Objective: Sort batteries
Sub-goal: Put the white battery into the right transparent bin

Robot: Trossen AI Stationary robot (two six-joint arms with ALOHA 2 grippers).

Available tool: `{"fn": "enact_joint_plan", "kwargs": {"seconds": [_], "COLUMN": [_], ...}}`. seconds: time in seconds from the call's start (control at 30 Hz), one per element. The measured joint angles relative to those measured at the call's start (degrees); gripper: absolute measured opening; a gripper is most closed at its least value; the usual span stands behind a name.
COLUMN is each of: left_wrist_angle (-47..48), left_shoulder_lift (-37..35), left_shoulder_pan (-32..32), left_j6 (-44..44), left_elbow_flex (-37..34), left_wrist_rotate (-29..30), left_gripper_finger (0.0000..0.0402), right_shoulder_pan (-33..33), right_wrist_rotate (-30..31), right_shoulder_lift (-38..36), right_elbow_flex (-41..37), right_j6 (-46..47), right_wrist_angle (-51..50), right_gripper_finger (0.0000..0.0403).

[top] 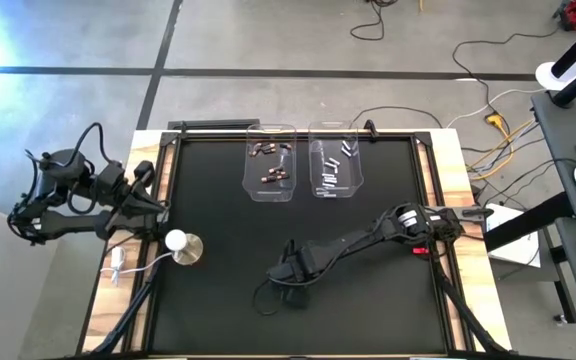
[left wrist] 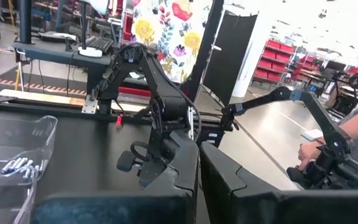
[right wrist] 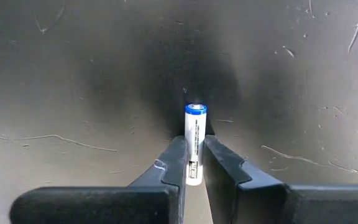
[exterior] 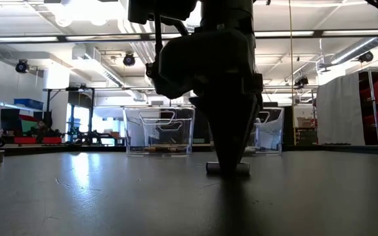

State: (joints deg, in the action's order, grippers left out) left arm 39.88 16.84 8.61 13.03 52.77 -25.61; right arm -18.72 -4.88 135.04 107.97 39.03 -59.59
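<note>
The right gripper is down at the black matte tabletop, its two dark fingers nearly together and pinching a slim white cylindrical battery with a blue end cap between them. In the right wrist view the battery lies flat on the scuffed surface, its capped end sticking out past the fingertips. In the high view this gripper sits at about 6 o'clock from the table's centre, the arm reaching in from 3 o'clock. The low view shows the gripper touching the table with the battery lying crosswise under its tip.

Two clear plastic bins stand side by side near the table's 12 o'clock edge. The left clear bin holds several dark batteries with a reddish-copper tint. The right clear bin holds several silvery-white batteries; how many is hard to count from above.

The left gripper is closed with nothing between its fingers, parked off the table's 9 o'clock edge. A white round-based knob sits just inside the table at about 8 o'clock. A small red object lies near the right arm's base at 3 o'clock. In the left wrist view, a person's forearm shows beyond the table.
</note>
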Motion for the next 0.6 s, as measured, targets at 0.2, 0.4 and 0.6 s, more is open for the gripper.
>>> {"fn": "enact_joint_plan", "kwargs": {"seconds": [0.2, 0.4, 0.6], "left_wrist_angle": [-0.90, -0.88, -0.89], "left_shoulder_lift": [0.19, 0.85, 1.93], "left_shoulder_pan": [-0.01, 0.01, 0.00], "left_j6": [1.49, 1.27, 2.32], "left_elbow_flex": [-0.02, -0.09, -0.23], "left_wrist_rotate": [1.95, 5.14, 7.76], "left_gripper_finger": [0.0000, 0.0000, 0.0000], "right_shoulder_pan": [1.13, 4.32, 10.53], "right_wrist_rotate": [-1.00, -0.68, 0.20], "right_shoulder_lift": [-1.92, -6.45, -14.64], "right_elbow_flex": [2.05, 5.71, 8.73], "right_j6": [-0.05, -2.80, -6.35], "right_wrist_angle": [-1.47, -3.88, -5.86], "right_gripper_finger": [0.0025, 0.0025, 0.0025]}}
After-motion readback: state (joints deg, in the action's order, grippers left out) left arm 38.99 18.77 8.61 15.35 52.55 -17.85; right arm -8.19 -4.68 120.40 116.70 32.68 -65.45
